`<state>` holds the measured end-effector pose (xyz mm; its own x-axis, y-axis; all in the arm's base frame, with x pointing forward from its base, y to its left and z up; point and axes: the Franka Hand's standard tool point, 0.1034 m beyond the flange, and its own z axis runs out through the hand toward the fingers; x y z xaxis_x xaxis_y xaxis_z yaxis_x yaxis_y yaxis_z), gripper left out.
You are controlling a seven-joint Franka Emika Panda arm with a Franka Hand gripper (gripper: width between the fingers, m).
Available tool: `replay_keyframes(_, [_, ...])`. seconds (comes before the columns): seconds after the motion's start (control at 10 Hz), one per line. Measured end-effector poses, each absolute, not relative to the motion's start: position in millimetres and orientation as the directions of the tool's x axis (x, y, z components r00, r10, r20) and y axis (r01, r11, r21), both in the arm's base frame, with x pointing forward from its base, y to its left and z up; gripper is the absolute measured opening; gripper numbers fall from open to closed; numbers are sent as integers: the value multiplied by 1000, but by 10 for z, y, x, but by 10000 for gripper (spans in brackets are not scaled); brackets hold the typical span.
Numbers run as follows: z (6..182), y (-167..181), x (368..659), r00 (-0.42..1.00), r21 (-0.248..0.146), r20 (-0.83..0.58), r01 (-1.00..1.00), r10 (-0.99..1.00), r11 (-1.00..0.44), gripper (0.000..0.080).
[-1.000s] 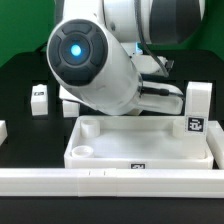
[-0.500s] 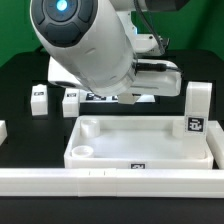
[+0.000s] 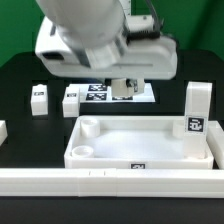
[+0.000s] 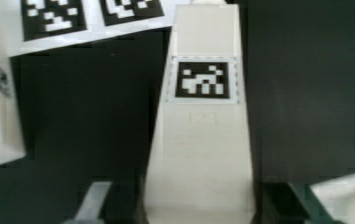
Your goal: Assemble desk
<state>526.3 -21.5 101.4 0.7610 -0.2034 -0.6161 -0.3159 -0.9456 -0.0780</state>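
Exterior view: the arm [image 3: 95, 35] fills the frame from 10 to 1 o'clock, and its white bulk hides most of the scene behind it. Below it, at 6 o'clock, the tabletop [image 3: 112, 158] lies flat on the black table with its rim up, and a round socket [image 3: 88, 128] shows in the corner at 9 o'clock. A long border rail [image 3: 110, 180] runs along just in front of the tabletop. The marker board [image 3: 146, 93] lies at 12 o'clock from the tabletop, partly under the arm. An upright leg [image 3: 197, 100] stands at 3 o'clock against the tabletop's edge, with a tag facing the camera. A second leg [image 3: 39, 98] and a third leg [image 3: 70, 100] lie flat, apart from each other at 10 o'clock. In the wrist view a long leg [image 4: 200, 130] with a tag [image 4: 202, 80] runs out from the gripper [image 4: 200, 205] toward the marker board. The jaws stand on either side of it with a dark strip showing at each flank, but they clamp it
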Motion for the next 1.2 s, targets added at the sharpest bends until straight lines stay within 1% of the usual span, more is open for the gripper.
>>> replay_keyframes(0.1, [1160, -223, 5366, 789, -88, -577, -316, -210, -945, 284])
replay_keyframes(0.2, [1256, -217, 5447, 815, -96, -538, -312, -215, -945, 284])
replay_keyframes(0.3, [1217, -223, 5536, 866, -100, -440, -311, -238, -945, 284])
replay_keyframes(0.4, [1218, -214, 5519, 886, -102, -391, -311, -249, -945, 284])
replay_keyframes(0.5, [1220, -219, 5565, 912, -104, -316, -309, -263, -945, 284])
replay_keyframes(0.6, [1232, -234, 5587, 933, -100, -256, -285, -252, -953, 284])
replay_keyframes(0.7, [1317, -283, 5671, 955, -80, -205, -235, -215, -969, 284])
replay_keyframes(0.9, [1596, -325, 5900, 982, -62, -65, -179, -175, -982, 284])
replay_keyframes(1.0, [1660, -304, 6019, 989, -49, 4, -149, -150, -988, 284])
replay_keyframes(1.1, [1661, -222, 6129, 985, -41, 109, -127, -131, -991, 284])
replay_keyframes(1.2, [1629, -223, 6115, 974, -44, 178, -134, -140, -990, 284])
